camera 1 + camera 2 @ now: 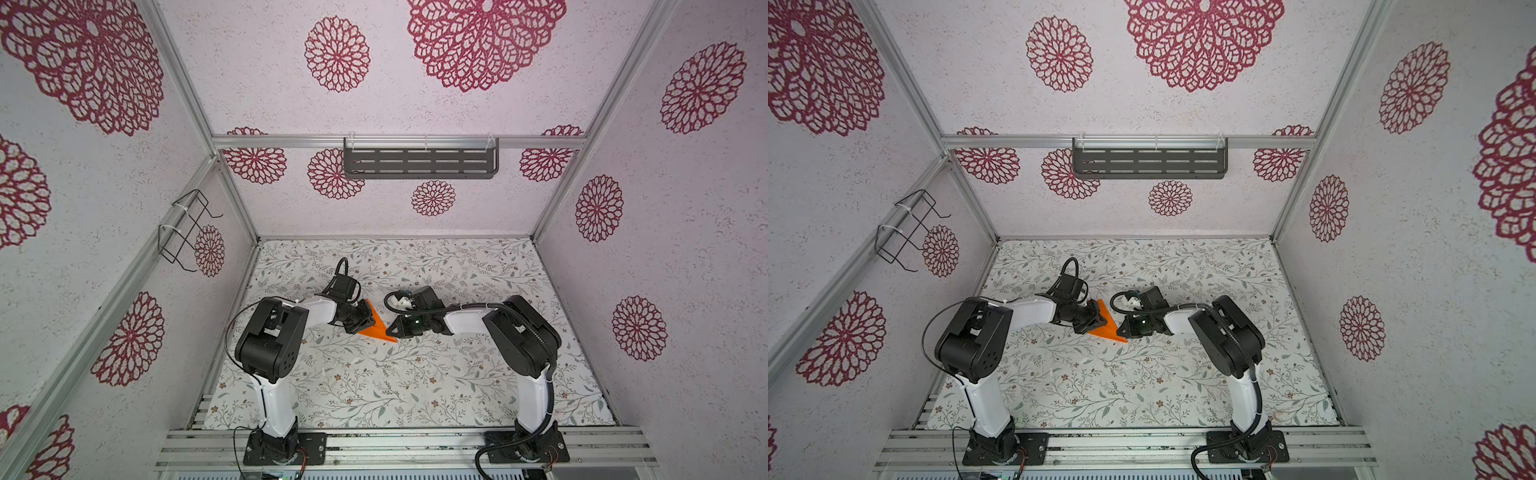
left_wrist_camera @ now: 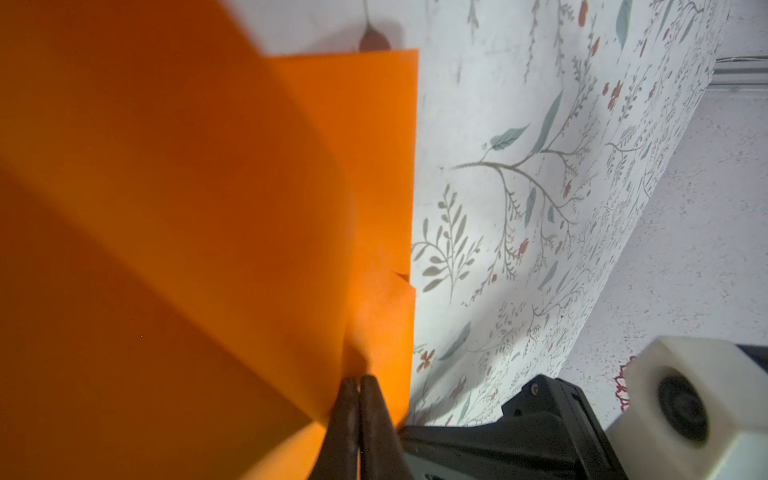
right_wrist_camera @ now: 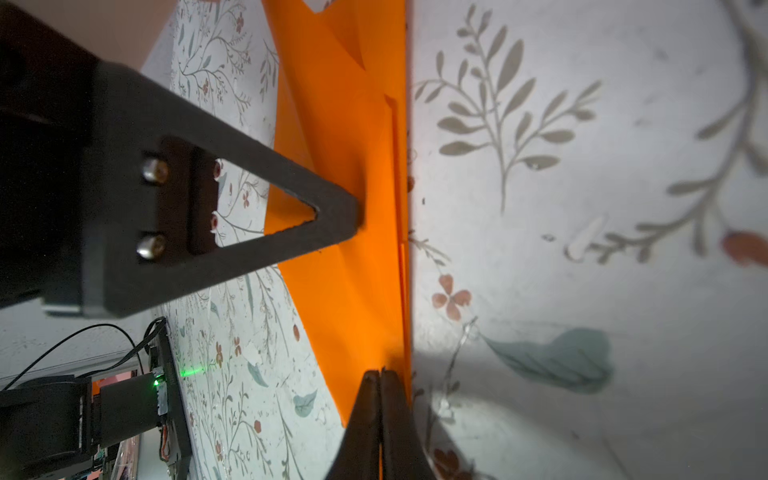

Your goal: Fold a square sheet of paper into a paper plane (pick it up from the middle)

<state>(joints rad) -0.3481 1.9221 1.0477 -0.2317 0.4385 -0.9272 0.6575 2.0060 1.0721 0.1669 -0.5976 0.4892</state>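
- Orange folded paper point(image 1: 377, 328), a crisp triangle, sits mid-frame in both top views with its sharp tip pointing lower right.
- Your left gripper point(image 2: 357, 380) is clenched on its wide end, and your right gripper point(image 3: 380, 372) pinches near the tip.
- The floral mat point(image 1: 374, 395) lies open below, and patterned walls point(image 1: 665, 249) enclose three sides.

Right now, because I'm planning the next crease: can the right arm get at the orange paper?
Looks like yes: the right gripper is shut on the orange paper near its point; the left gripper pinches the other side, and nothing stands between.
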